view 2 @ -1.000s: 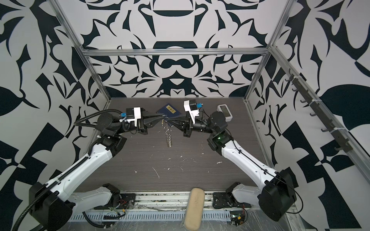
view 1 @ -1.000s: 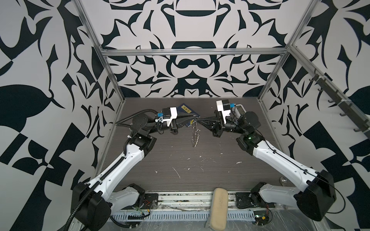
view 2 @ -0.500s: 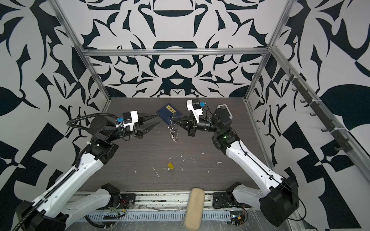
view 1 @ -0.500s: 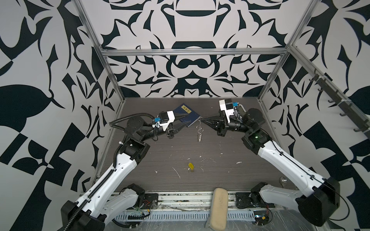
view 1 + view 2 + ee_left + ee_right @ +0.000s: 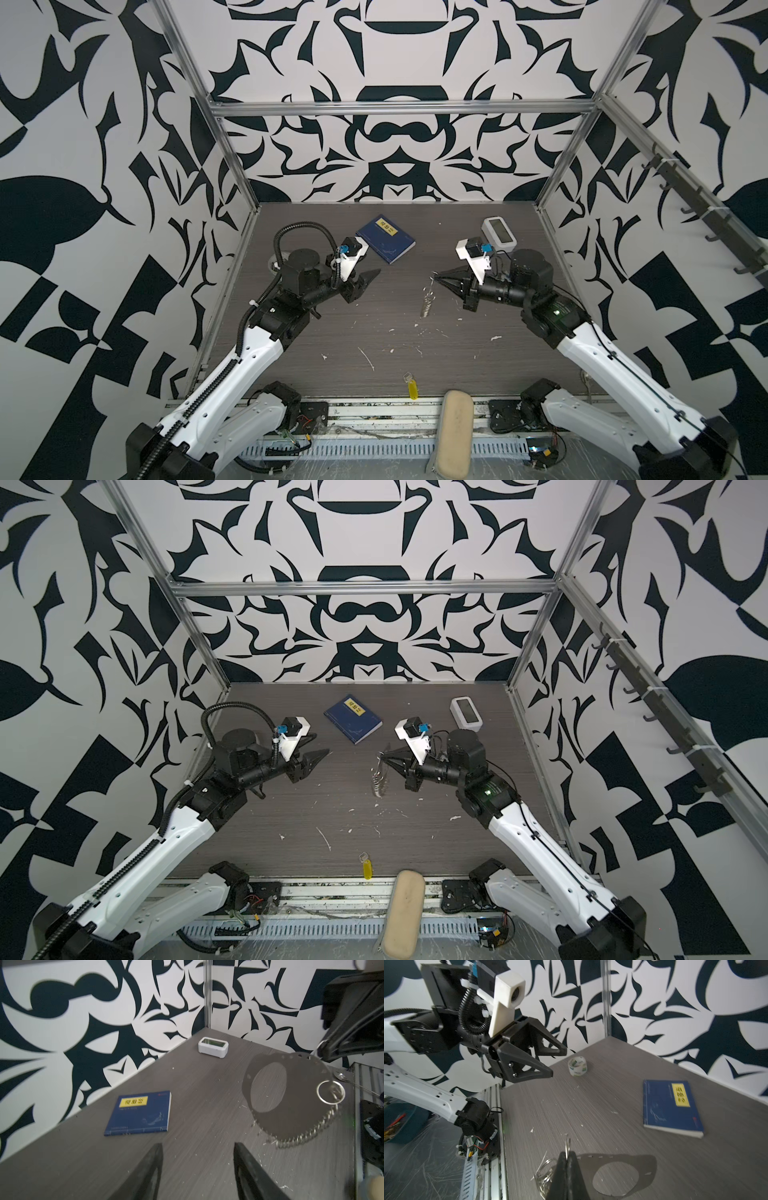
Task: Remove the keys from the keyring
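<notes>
Key [image 5: 412, 390] now off keyring [image 5: 428, 301]

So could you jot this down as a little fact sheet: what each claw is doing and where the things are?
left gripper: open, empty, above the table
right gripper: shut on the keyring, whose small rings dangle below it
yellow key: loose on the table near the front edge, off the keyring
blue book: flat, at the back
white display box: back right corner
tape roll: by the left wall
</notes>
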Available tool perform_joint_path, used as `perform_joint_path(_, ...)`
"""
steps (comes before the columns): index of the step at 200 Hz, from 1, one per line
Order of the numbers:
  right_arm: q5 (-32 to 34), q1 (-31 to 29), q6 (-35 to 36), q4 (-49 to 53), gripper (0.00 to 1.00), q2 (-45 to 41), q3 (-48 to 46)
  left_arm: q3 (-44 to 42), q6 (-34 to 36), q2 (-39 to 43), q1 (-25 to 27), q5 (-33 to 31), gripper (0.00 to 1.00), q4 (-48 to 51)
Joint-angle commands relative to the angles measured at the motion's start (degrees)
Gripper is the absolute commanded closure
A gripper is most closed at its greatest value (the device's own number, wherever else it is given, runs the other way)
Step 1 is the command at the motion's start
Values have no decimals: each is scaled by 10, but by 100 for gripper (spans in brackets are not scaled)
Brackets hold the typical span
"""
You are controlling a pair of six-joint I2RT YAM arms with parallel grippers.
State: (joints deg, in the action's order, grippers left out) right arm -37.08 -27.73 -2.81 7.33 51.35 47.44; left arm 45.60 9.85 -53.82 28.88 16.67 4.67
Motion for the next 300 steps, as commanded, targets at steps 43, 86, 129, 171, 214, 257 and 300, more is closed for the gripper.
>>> perform_joint_path(43,265,1,-29,214,100,-97,-26,-27,-86,-41,67,-74,36,64)
perform_joint_path(86,302,2,-52,201,100,-20,-48,-42,-121,-82,193,-169,32,69)
perform_joint_path(129,273,2,-35,148,100,141,-11,-30,-155,-142,322,-298,29,136)
perform_joint_path(171,247,3,-13,155,100,363,85,-25,-208,-183,383,-343,28,143)
perform_joint_path(214,236,10,-17,161,16,410,125,-9,-233,-226,425,-375,24,173)
perform_joint_path(257,247,51,-12,184,1,327,109,24,-265,-282,476,-402,10,212)
perform_joint_path(300,223,120,0,205,0,248,77,48,-305,-337,514,-409,5,215)
